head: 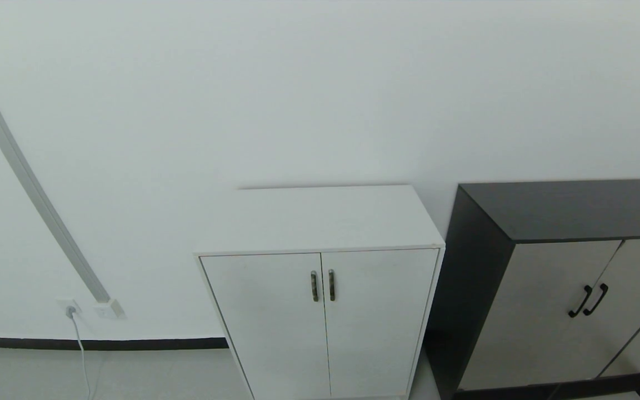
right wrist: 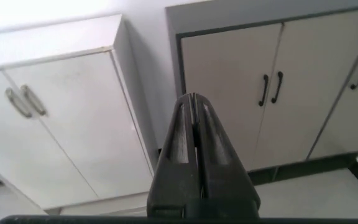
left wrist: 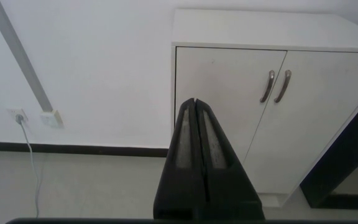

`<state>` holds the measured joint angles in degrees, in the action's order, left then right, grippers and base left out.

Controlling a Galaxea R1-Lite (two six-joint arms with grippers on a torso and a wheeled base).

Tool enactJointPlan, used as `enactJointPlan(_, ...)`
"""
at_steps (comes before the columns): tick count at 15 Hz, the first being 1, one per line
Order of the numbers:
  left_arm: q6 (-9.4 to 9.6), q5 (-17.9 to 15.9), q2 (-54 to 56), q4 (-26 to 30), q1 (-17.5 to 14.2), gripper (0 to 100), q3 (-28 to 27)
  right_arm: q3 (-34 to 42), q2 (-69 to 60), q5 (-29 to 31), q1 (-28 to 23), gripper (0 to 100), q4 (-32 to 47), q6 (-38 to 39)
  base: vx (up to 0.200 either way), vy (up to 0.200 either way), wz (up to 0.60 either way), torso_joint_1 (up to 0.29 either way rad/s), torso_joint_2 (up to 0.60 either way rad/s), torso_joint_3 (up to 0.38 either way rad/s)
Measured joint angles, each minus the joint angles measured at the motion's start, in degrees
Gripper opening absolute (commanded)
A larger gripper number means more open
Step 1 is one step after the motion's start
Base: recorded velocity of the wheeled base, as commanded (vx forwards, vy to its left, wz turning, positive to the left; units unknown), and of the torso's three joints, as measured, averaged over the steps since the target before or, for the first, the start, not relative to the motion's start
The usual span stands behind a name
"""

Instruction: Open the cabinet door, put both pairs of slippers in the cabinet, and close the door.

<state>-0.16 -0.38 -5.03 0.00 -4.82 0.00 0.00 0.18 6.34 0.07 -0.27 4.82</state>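
Two hands, both pressed together: your left hand (left wrist: 195, 102) points at the white cabinet's (head: 320, 222) left door, your right hand (right wrist: 193, 96) at the gap beside the dark cabinet (head: 548, 211). White cabinet stands tall against the wall, doors closed, handles (head: 314, 285) vertical. Left wrist view also catches a wall socket (left wrist: 17, 115).

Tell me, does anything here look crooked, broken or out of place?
Nothing stands out. The white cabinet is shut, its handles level and side by side; the dark cabinet beside it is shut too.
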Motion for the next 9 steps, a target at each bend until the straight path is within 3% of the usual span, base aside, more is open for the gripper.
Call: enactJointPlan(9,0.32,-0.1,0.0,0.0,0.0,0,0.0,0.0,-0.2,0.3,0.0,0,-0.1,-0.1,0.0,0.0,0.0,0.0,0.0,0.0)
